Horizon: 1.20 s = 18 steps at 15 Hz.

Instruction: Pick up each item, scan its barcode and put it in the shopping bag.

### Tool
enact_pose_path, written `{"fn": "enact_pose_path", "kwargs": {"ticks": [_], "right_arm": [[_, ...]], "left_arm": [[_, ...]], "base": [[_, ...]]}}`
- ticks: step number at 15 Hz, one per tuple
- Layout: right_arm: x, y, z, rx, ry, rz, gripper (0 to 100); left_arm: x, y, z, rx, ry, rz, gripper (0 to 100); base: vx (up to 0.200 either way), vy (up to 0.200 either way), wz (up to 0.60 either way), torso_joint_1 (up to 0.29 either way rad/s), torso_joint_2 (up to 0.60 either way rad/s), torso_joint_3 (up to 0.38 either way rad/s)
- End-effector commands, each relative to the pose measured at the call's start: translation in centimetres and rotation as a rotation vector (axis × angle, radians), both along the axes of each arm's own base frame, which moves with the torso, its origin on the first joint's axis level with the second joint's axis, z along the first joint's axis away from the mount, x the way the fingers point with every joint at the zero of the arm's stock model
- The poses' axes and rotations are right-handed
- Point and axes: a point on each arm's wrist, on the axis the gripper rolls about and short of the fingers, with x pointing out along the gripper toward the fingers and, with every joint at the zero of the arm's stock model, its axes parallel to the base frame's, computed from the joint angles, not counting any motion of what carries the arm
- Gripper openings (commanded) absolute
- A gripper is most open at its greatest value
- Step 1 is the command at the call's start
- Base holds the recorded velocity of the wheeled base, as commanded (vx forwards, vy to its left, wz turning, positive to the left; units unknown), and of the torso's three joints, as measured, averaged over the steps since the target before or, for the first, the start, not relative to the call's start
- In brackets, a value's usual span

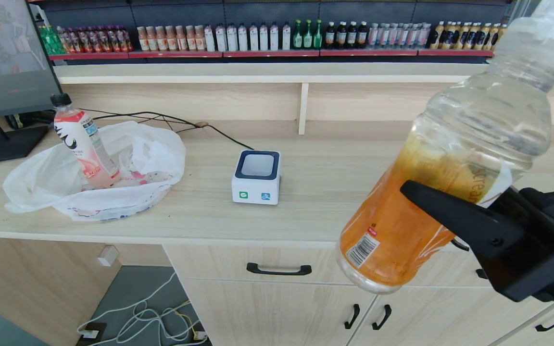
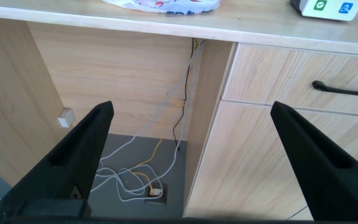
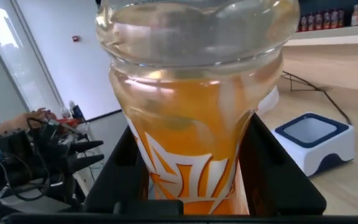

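Orange drink bottle (image 1: 431, 192): we find it pinched at mid-body by the right gripper (image 3: 194, 186) and held tilted in the air above the counter's (image 1: 306, 216) front edge, toward the right end. The left gripper (image 2: 188, 124) is held spread and empty near that front edge, slightly above counter height. The scanner (image 1: 256, 177) sits mid-counter, and the shopping bag (image 1: 65, 187) near the left end holds a pink bottle (image 1: 84, 144).

Matte black, wedge-fingered left gripper (image 2: 191, 109) and right gripper (image 3: 194, 158)

A dark monitor (image 1: 7, 62) stands at the counter's (image 1: 330, 192) left end; a stocked shelf (image 1: 267, 54) runs behind.
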Motion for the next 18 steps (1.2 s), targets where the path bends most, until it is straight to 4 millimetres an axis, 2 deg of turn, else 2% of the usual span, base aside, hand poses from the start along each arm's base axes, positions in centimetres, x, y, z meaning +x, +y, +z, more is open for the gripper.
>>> {"fn": "enact_pose_path", "kwargs": {"ticks": [1, 4, 5, 9, 14, 18], "right_arm": [[0.9, 0.3, -0.5, 0.000, -0.007, -0.142, 0], [2.4, -0.3, -1.7, -0.099, 0.010, -0.582, 0], [2.5, -0.4, -1.7, -0.126, -0.016, -0.632, 0], [3.0, -1.5, -2.3, -0.141, 0.002, -0.686, 0], [2.0, -2.6, -3.0, -0.142, 0.025, -0.700, 0], [1.6, -2.9, -3.0, -0.142, 0.026, -0.698, 0]], "left_arm": [[0.0, 0.0, 0.0, 0.000, -0.001, 0.000, 100], [0.0, 0.0, 0.0, 0.000, -0.001, 0.000, 100], [0.0, 0.0, 0.0, 0.000, -0.001, 0.000, 100], [0.0, 0.0, 0.0, 0.000, -0.001, 0.000, 100], [0.0, 0.0, 0.0, -0.002, -0.001, 0.000, 100], [0.0, 0.0, 0.0, -0.003, -0.001, 0.000, 100]], "base": [[0.000, 0.000, 0.00, 0.000, 0.00, 0.000], [0.000, 0.000, 0.00, 0.000, 0.00, 0.000], [0.000, 0.000, 0.00, 0.000, 0.00, 0.000], [0.000, 0.000, 0.00, 0.000, 0.00, 0.000], [0.000, 0.000, 0.00, 0.000, 0.00, 0.000], [0.100, 0.200, 0.00, 0.004, 0.00, 0.001]]}}
